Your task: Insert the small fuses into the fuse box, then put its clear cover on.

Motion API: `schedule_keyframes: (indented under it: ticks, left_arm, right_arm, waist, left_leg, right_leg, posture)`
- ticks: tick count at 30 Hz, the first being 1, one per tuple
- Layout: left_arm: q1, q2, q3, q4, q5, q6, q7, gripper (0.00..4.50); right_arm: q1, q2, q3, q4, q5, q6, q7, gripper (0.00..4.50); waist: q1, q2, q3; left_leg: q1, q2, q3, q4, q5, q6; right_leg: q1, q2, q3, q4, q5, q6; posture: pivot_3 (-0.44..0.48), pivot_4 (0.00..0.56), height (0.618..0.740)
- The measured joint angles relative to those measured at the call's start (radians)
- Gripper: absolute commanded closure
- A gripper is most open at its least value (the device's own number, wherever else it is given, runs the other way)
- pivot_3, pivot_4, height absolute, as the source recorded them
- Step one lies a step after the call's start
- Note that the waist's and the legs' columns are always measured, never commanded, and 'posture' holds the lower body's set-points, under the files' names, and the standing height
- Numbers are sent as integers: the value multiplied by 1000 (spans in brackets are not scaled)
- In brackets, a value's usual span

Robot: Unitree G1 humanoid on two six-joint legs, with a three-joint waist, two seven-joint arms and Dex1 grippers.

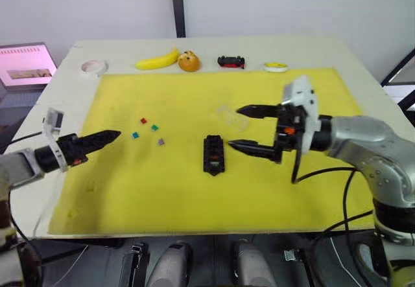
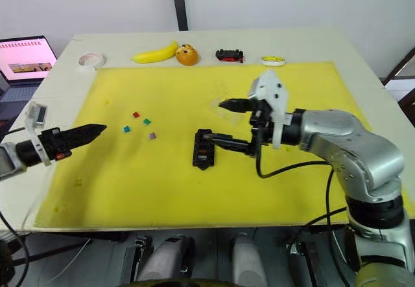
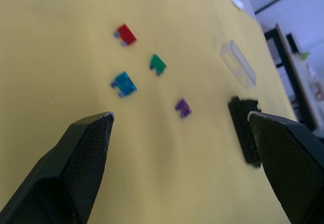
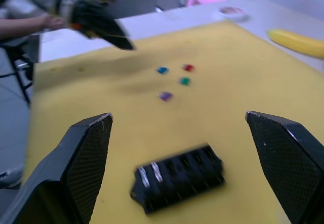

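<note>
Four loose fuses on my list: red fuse [image 1: 143, 120], green fuse [image 1: 155, 128], blue fuse [image 1: 135, 135], purple fuse [image 1: 161, 142], lying close together on the yellow mat [image 1: 130, 190], left of centre. No grey or orange-brown one that I can make out.

Fuse box [image 1: 214, 154]: black, lying flat near the middle of the mat, well apart from the fuses, to their right. In the right wrist view two pale marks sit at one end of its slots; I cannot tell whether those are seated fuses.

Clear cover [image 1: 231, 116]: on the mat just beyond the fuse box, off it, nearly colourless.

Left claw [image 1: 110, 135]: hanging near the mat's left side, tip towards the fuses, nothing in it; left wrist view shows its fingers wide apart.

Right claw [image 1: 245, 129]: just right of the fuse box, fingers spread wide, empty, one finger by the cover, the other by the box.

Along the tabletop's [image 1: 337, 50] far edge: tape roll [image 1: 93, 67], banana [image 1: 157, 59], orange toy [image 1: 189, 61], toy car [image 1: 231, 61], small yellow-and-white disc [image 1: 275, 67].

Step in hand, as I judge it: fuse insertion, at or near its start, cover not yet on. Next I'd bring the left claw down onto the nearest fuse, the blue one, and pinch it squarely; these bits are tiny and could skid on the mat.
</note>
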Motion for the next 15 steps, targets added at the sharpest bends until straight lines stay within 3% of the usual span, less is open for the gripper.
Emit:
schedule_keyframes:
  ticks: [8,15]
  left_arm:
    - [-203,0,-136,303,85,99,-56,0]
    - [-281,-5,-215,417,154,76,-153,0]
  right_arm:
    - [-20,72,172,2,-97,-65,-20,47]
    - [-21,93,233,1,-143,-84,-29,47]
  waist:
    - [-3,-1,0]
    - [-3,-1,0]
  left_leg:
    - [-1,0,0,0,1,-2]
    - [-1,0,0,0,1,-2]
  right_leg:
    - [-2,1,0,2,0,0]
    - [-2,1,0,2,0,0]
  posture:
    - [0,150,740]
    - [0,150,740]
